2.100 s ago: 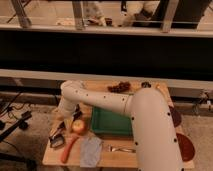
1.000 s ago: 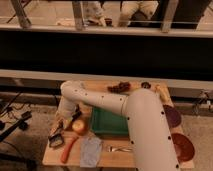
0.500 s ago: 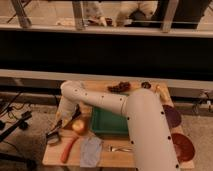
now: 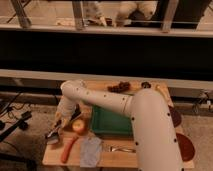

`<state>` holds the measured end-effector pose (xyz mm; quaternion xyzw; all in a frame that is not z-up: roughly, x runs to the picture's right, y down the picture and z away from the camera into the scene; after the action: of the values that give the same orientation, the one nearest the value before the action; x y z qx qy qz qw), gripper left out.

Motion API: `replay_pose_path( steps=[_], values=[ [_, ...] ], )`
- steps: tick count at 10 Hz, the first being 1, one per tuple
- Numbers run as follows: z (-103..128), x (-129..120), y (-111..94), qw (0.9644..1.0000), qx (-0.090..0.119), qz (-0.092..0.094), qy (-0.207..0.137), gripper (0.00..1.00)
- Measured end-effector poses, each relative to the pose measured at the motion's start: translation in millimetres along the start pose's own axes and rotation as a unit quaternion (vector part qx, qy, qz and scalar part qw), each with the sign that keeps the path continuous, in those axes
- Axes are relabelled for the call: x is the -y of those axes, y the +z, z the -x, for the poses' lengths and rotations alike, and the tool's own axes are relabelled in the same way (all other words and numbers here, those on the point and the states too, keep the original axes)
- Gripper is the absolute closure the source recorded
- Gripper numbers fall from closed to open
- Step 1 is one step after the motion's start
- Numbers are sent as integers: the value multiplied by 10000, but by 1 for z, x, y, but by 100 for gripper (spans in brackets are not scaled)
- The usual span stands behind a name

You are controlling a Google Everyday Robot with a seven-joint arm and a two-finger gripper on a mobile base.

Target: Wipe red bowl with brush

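Note:
My gripper (image 4: 59, 125) is low over the left edge of the wooden table, at the end of the white arm that bends down from the upper left. It is shut on the brush (image 4: 53, 136), whose greyish head pokes out below and left of it, just above the table. The black handle runs up toward the wrist. The red bowl (image 4: 186, 147) sits at the far right edge of the table, partly hidden by my arm and far from the gripper.
A green tray (image 4: 106, 124) lies mid-table. A yellowish apple (image 4: 78, 126) is beside the gripper, with an orange carrot-like stick (image 4: 68, 149) and a grey cloth (image 4: 91, 150) in front. A maroon dish (image 4: 175, 115) is at the right and a dark cluster (image 4: 120, 87) at the back.
The gripper and the brush head have shifted a little left and away from the apple. The other things on the table have not moved.

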<state>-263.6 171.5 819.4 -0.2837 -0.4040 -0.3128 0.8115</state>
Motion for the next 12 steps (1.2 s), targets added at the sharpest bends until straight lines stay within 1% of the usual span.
replay_pose_path(
  steps=[3, 4, 5, 7, 8, 9, 11, 12],
  values=[
    [10, 6, -22, 9996, 11, -288, -69, 97],
    [17, 11, -33, 9991, -5, -393, -135, 97],
    [22, 14, -46, 9985, -72, -494, -201, 97],
    [32, 21, -78, 9963, -349, -723, -294, 97],
    [34, 21, -98, 9944, -536, -857, -312, 97],
    [33, 16, -122, 9917, -752, -1005, -286, 97],
    [22, 0, -148, 9874, -1041, -1182, -176, 97],
    [11, -15, -164, 9844, -1201, -1289, -30, 97]
  ],
)
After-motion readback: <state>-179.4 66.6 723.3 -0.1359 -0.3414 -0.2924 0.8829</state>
